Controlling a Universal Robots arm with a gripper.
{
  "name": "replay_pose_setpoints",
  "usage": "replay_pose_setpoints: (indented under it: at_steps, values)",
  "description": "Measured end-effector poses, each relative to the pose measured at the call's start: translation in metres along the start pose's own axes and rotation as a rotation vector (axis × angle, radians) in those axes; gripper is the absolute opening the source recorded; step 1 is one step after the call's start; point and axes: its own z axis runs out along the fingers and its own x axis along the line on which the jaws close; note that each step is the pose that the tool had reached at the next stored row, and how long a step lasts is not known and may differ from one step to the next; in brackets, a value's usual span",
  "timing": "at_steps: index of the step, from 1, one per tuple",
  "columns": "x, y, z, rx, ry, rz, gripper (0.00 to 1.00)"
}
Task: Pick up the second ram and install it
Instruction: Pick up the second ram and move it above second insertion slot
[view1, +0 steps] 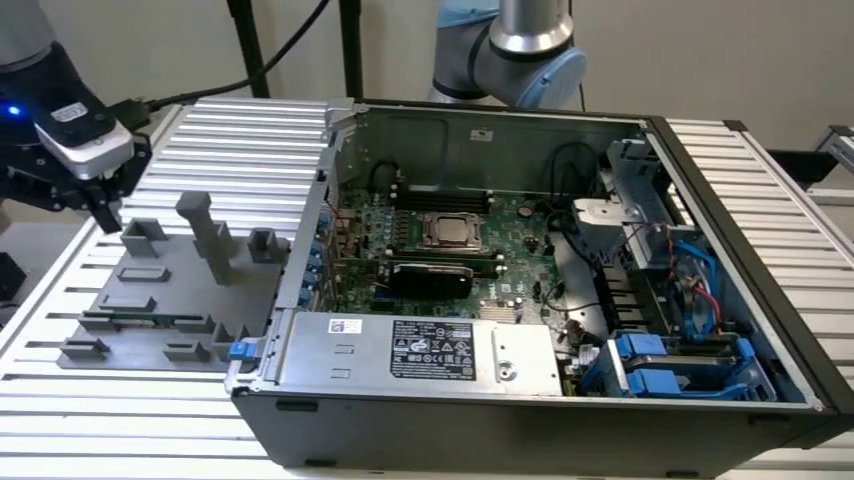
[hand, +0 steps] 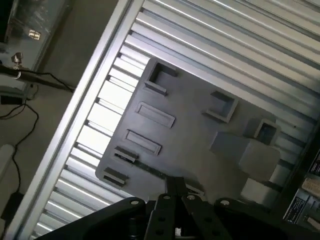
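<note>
Gripper (view1: 103, 212), upper left, hangs over the gray tray (view1: 160, 300) whose slots hold the ram (view1: 131, 320) ready; grip state cannot be told

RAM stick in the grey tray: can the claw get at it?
Probably yes: the claw hangs above the tray, the stick lies uncovered, and the tall post stands aside.

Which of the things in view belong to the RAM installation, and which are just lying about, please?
Job: gripper, RAM stick, gray holder tray, motherboard, open computer case.
Just there: power supply, blue drive bays, cables, slatted table.
</note>
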Motion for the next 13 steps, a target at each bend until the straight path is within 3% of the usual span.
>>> replay_pose_setpoints:
  at_steps: [13]
  values:
    - [0.0, -0.0006, 0.0109, 0.0025, 0.0125, -0.236, 0.0]
